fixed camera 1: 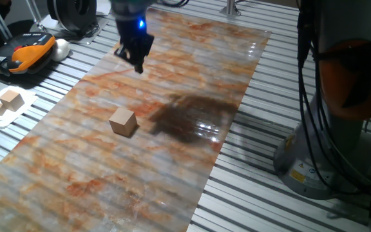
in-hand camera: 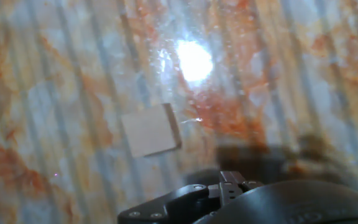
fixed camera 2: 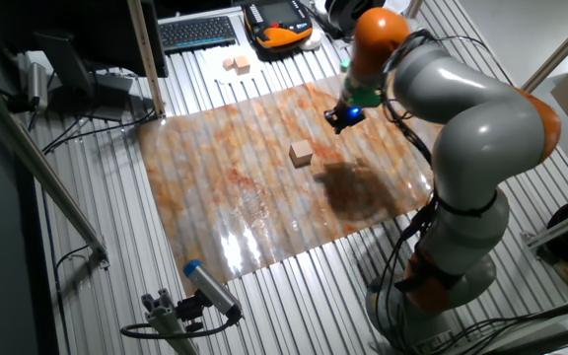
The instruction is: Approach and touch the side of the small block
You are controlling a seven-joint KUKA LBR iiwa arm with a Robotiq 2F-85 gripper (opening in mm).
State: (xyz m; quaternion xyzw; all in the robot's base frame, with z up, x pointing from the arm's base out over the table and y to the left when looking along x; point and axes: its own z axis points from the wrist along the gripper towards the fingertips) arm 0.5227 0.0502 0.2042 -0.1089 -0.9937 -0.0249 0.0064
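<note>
1. In one fixed view, the small block (fixed camera 1: 123,122) rests on the marbled orange-and-grey sheet (fixed camera 1: 76,180) that covers the slatted surface (fixed camera 1: 263,193). It sits toward the sheet's left edge, roughly midway along that edge's length, with one corner turned toward the camera. The end effector (fixed camera 1: 138,60) hangs above the sheet nearer the far edge, well apart from the block and touching nothing; a blue light glows on its body. Its fingertips look close together, but I cannot tell whether they are fully closed. It carries nothing. The arm's shadow falls on the sheet just to the right of the block. Off the sheet's left edge, a pair of tan blocks (fixed camera 1: 6,102) lies on white paper, and an orange-and-black handheld unit (fixed camera 1: 21,55) sits near the far left corner.

2. In the other fixed view, the block (fixed camera 2: 302,153) lies near the middle of the sheet (fixed camera 2: 225,187), slightly toward its far edge. The end effector (fixed camera 2: 345,116) hovers above the sheet close to the far right corner, apart from the block. The grey-and-orange arm (fixed camera 2: 461,128) reaches in from the right side. A keyboard (fixed camera 2: 198,33) lies beyond the far edge.

3. In the hand view, the block (in-hand camera: 150,131) appears blurred, left of centre, with bare sheet all around it. Part of the end effector's dark body (in-hand camera: 229,196) fills the lower edge; the fingertips are also shown here.
</note>
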